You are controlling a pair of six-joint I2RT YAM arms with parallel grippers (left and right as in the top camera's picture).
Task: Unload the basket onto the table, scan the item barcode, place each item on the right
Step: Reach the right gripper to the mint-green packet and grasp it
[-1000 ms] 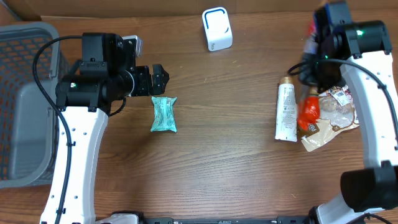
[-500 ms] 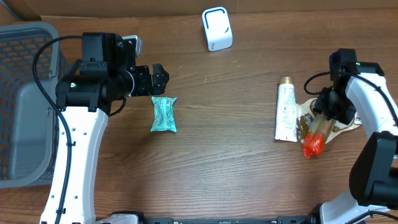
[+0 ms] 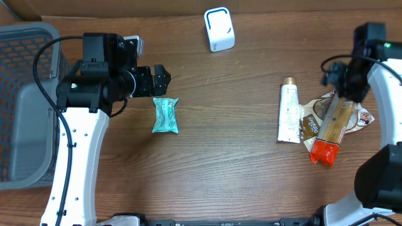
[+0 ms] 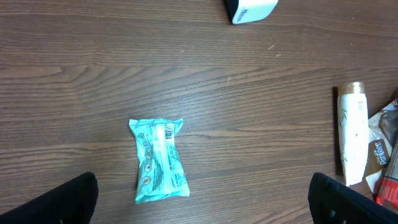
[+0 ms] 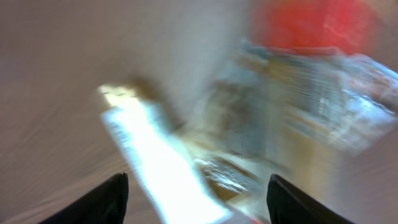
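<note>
A: Hovering by the teal packet (image 3: 166,115), our left gripper (image 3: 164,78) has fingers wide apart.

B: Our right gripper (image 3: 342,88) has fingers parted too, gripping nothing; the red-ended packet (image 3: 329,133) lies just beside it, near the tube (image 3: 289,114).

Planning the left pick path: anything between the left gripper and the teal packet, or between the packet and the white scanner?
Nothing visible. The left gripper is open beside the teal packet, with bare table between them and on to the white scanner. The tube lies off by the right arm.

place: likely mock shop checkout | evidence: wood table (image 3: 232,163), mesh basket (image 3: 25,37), scanner (image 3: 219,29)
</note>
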